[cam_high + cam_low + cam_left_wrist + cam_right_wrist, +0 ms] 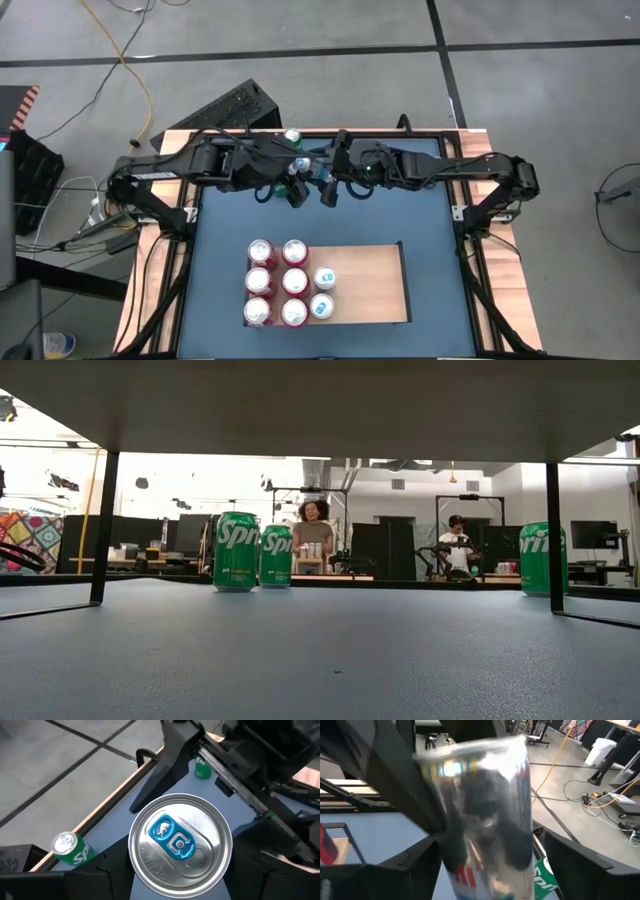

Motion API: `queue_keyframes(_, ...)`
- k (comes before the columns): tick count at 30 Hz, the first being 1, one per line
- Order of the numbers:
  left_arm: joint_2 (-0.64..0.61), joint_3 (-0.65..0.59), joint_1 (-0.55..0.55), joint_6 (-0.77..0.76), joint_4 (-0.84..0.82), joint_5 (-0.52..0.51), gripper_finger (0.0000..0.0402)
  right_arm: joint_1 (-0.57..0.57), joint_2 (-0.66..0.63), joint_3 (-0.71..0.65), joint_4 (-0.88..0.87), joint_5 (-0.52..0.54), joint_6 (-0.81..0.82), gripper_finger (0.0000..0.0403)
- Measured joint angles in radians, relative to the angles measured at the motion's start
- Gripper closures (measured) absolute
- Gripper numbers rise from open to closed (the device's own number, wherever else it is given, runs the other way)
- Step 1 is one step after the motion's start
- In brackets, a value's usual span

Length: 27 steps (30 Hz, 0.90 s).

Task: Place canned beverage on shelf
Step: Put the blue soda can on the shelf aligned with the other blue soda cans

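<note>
On the near part of the blue table lies the shelf, a pale wooden board carrying six red cans in two rows and two silver cans beside them. Farther back, above mid-table, the two arms meet. The left gripper grasps a silver can with a blue tab. The right gripper has its fingers spread on either side of that same can; whether they press it cannot be told. Along the far edge stand green Sprite cans. Beyond the table, two people sit at desks.
</note>
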Motion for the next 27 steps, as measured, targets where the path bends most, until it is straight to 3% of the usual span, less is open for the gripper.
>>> queue_keyframes(20, 0.006, 0.024, 0.0, -0.071, -0.015, -0.006, 0.0177, -0.014, 0.0, 0.0, -0.065, 0.005, 0.0, 0.0077)
queue_keyframes(27, 0.006, 0.024, 0.0, -0.081, -0.011, -0.006, 0.0177, -0.016, 0.0, 0.0, -0.091, 0.004, 0.0, 0.0129)
